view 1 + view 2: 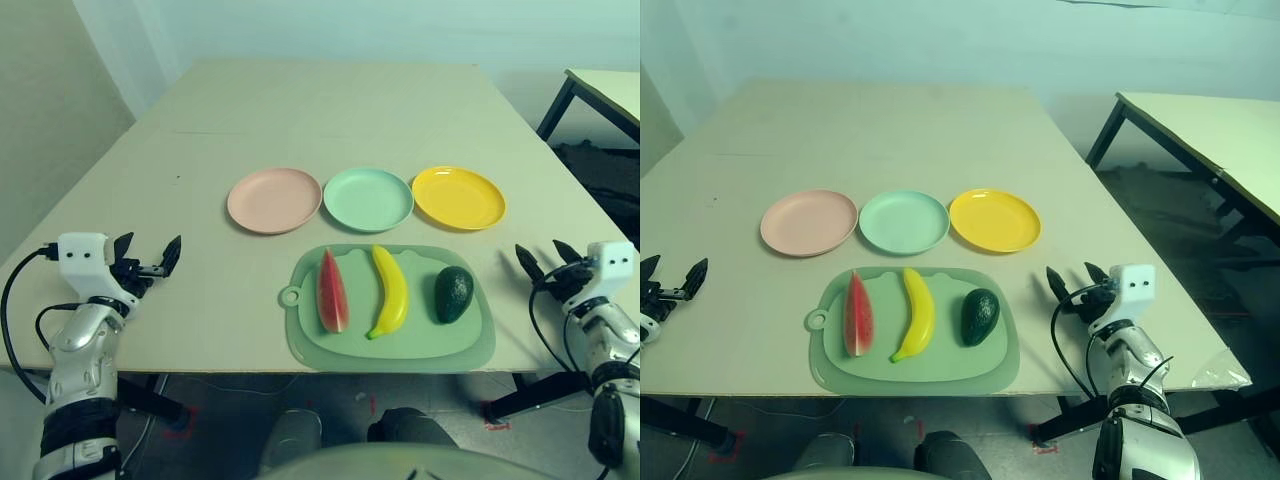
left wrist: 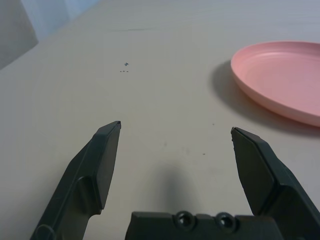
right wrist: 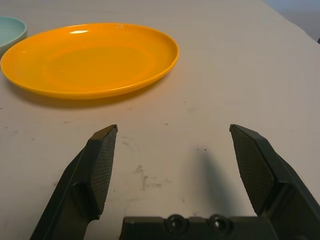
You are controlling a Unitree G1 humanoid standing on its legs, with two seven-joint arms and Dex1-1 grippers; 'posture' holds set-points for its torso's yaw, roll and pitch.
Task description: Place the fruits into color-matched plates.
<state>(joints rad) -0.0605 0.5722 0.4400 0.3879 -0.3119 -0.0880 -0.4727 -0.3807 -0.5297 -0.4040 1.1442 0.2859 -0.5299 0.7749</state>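
Nearest the robot, a pale green mat [image 1: 400, 345] lies at the table's [image 1: 330, 110] front edge, at 6 o'clock from the table's middle, its ring tab toward 9 o'clock. On it, three fruits lie side by side, apart from each other: the watermelon [image 1: 333, 291] toward 9 o'clock, the banana [image 1: 390, 290] in the middle, the avocado [image 1: 453, 294] toward 3 o'clock.

The left gripper [image 1: 150, 259] hovers at about 8 o'clock, well apart from the mat, its fingers [image 2: 102, 160] spread wide and holding nothing. The right gripper [image 1: 1075, 283] sits at about 4 o'clock, just off the mat's avocado side, its fingers [image 3: 100, 165] likewise spread wide and empty.

Just beyond the mat, three plates stand in a row across the table, all bare. The pink plate [image 1: 274, 200] is toward 9 o'clock, the green plate [image 1: 368, 198] in the middle, the yellow plate [image 1: 458, 196] toward 3 o'clock. Neighbouring rims nearly touch.

At about 2 o'clock, off the table's far corner, stands a second table [image 1: 1200, 125] with dark legs.
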